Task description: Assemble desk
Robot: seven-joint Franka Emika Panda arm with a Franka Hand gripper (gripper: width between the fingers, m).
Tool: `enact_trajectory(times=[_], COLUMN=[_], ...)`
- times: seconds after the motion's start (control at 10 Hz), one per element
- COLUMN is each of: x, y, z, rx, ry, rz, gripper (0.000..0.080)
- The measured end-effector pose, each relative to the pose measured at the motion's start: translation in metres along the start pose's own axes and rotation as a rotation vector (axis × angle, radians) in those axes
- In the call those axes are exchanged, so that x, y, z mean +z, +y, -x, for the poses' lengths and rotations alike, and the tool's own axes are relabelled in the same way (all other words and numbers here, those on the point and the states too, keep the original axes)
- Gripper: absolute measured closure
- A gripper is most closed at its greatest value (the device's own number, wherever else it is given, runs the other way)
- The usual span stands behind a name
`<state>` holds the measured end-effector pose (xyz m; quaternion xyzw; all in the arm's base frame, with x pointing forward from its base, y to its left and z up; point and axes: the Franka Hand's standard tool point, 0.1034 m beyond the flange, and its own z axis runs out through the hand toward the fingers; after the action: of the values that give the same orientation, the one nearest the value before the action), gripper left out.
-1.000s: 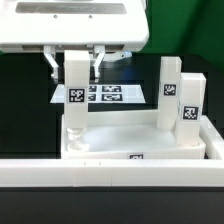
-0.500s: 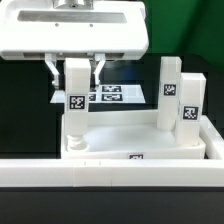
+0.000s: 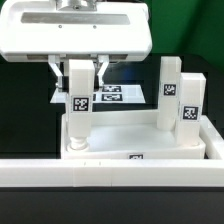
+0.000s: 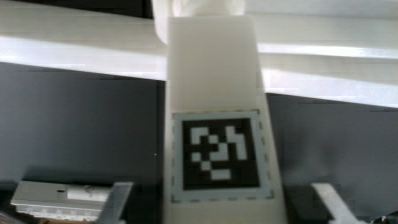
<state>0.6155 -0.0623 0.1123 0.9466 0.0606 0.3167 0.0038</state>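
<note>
**Leg upright at tabletop corner, claw closed on it**

Black desk (image 3: 20, 110) under everything. Long low white wall (image 3: 110, 178) across front of ext. view, just ahead of tabletop. White tray-like tabletop (image 3: 125, 135) right behind wall, flat on desk, small b/w tag on its near edge. Marker board (image 3: 118, 95) flat on desk behind tabletop, partly hidden by legs.

3 legs visible, all upright:
- held-side leg (image 3: 77, 95) at tabletop's near corner on ext. view's left, foot at round socket (image 3: 75, 145); can't tell how deep it sits.
- 2nd leg (image 3: 170, 88) at far corner on ext. view's right.
- 3rd leg (image 3: 190, 108) at near corner on ext. view's right, just beside 2nd, slightly overlapping it in view.

Each w/ square b/w tag on facing side.

Claw (image 3: 77, 72) straight above left corner, partly closed, one finger (image 3: 55, 70) each side of 1st leg's upper part. Fingers closed on leg, so contact and grip. In wrist view, leg fills centre, tag (image 4: 219, 152) sharp enough to see pattern, fingertips on both sides.
</note>
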Motion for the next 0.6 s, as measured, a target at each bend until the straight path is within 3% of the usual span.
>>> enact_trajectory(times=[0.6], x=[0.0004], y=[0.0001], z=[0.0001], rx=[0.001], ry=[0.001], rz=[0.000], gripper=[0.0509])
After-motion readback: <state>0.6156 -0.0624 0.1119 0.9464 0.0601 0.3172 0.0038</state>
